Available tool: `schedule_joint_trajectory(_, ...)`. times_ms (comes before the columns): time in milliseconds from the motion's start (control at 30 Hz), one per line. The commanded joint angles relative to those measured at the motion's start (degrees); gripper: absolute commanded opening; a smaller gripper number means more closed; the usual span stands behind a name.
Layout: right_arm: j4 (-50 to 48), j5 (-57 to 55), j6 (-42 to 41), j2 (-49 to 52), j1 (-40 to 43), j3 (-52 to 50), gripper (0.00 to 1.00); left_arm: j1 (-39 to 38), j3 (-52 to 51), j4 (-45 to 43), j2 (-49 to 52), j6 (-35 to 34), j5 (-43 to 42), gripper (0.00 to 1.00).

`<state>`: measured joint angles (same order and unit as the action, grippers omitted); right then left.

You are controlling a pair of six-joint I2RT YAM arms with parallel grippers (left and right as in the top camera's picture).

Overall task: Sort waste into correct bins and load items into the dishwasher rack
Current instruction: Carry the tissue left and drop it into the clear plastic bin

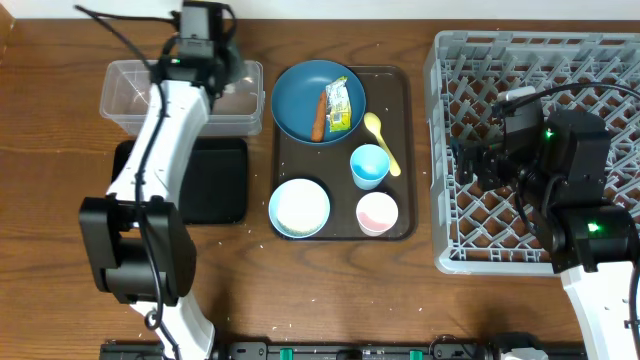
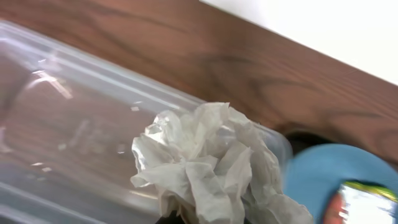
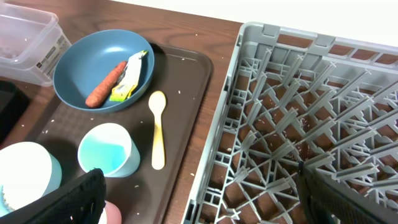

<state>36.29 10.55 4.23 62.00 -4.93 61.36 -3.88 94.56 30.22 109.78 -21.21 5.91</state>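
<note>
The carrot piece (image 1: 319, 115) lies in the dark blue bowl (image 1: 300, 95) with its long axis running nearly top to bottom of the overhead frame. The green-yellow scrap (image 1: 340, 105) lies just beside it, roughly parallel. The pale yellow spoon (image 1: 382, 140) rests on the brown tray (image 1: 405, 90), its bowl end toward the upper left and its handle slanting to the lower right.

The left gripper (image 1: 218, 78) hangs over the right end of the clear tub (image 2: 74, 124). A crumpled tissue (image 2: 205, 162) bunches right at its tip. The fingers are hidden under the tissue, so I cannot tell whether they pinch it.

The right gripper (image 3: 205, 205) is spread wide, holds nothing, and sits above the left edge of the grey rack (image 3: 298, 112).

The light blue cup (image 1: 369, 165), pink cup (image 1: 377, 212) and white bowl (image 1: 299, 208) stand upright on the brown tray, with rice grains (image 3: 180, 59) scattered there. The black tray (image 1: 215, 180) lies just below the tub.
</note>
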Motion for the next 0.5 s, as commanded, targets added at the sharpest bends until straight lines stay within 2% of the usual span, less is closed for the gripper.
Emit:
schedule_joint_trajectory(0, -0.09, 0.46, 0.50, -0.11, 0.39, 1.14, 0.96, 1.25, 0.68, 1.25, 2.49, -0.57, 1.25, 0.06)
schedule_joint_trajectory(133, -0.13, 0.48, 0.50, -0.11, 0.39, 1.14, 0.95, 1.84, 0.42, 2.10, 4.28, -0.52, 1.25, 0.06)
schedule_joint_trajectory(200, -0.13, 0.48, 0.50, -0.11, 0.39, 1.14, 0.95, 1.90, 0.42, 2.08, 5.18, -0.52, 1.25, 0.10)
schedule_joint_trajectory(233, -0.11, 0.46, 0.50, -0.11, 0.39, 1.14, 0.95, 1.90, 0.42, 1.88, 5.79, -0.52, 1.25, 0.24)
schedule_joint_trajectory(300, -0.11, 0.46, 0.50, -0.11, 0.39, 1.14, 0.95, 1.90, 0.42, 1.84, 6.08, -0.52, 1.25, 0.38)
schedule_joint_trajectory(400, -0.11, 0.48, 0.50, -0.11, 0.39, 1.14, 0.96, 1.90, 0.44, 1.55, 6.08, -0.50, 1.27, 0.50)
schedule_joint_trajectory(467, -0.09, 0.48, 0.50, -0.11, 0.39, 1.14, 0.95, 1.90, 0.44, 1.40, 6.08, -0.50, 1.27, 0.54)
